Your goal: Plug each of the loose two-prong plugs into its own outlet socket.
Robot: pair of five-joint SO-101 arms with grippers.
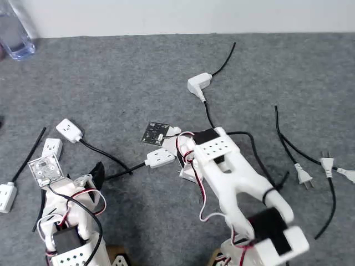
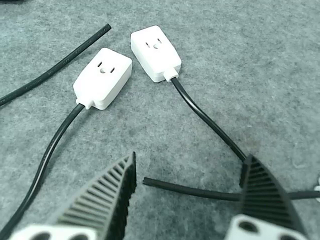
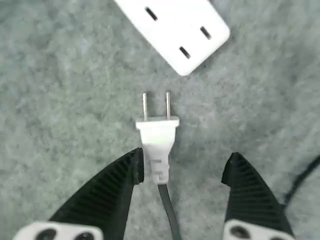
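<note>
From above, a white outlet lies midway on the surface; the left hand gapes, released, short of a socket; the right hand, released, straddles the plug off-centre, so centre it before clenching.

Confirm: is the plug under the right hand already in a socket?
No: the plug lies on the carpet, both prongs bare, short of the white socket block, inside the open right hand.
</note>
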